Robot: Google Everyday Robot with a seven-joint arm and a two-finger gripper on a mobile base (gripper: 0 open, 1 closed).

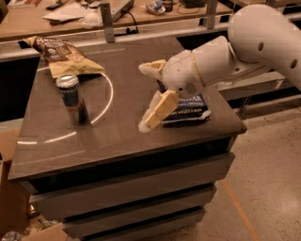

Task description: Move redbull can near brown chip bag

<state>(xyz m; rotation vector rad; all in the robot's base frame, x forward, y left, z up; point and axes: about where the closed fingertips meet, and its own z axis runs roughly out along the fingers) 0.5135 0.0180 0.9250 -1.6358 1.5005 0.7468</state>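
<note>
The redbull can stands upright on the left part of the dark table. The brown chip bag lies at the table's back left corner, just behind the can. My gripper hovers over the middle of the table, right of the can, with its two pale fingers spread apart and nothing between them. It is well clear of the can.
A dark blue chip bag lies on the table's right side, partly under my arm. A white curved line marks the tabletop near the can. A cluttered desk stands behind. Drawers sit below the tabletop, and bare floor lies to the right.
</note>
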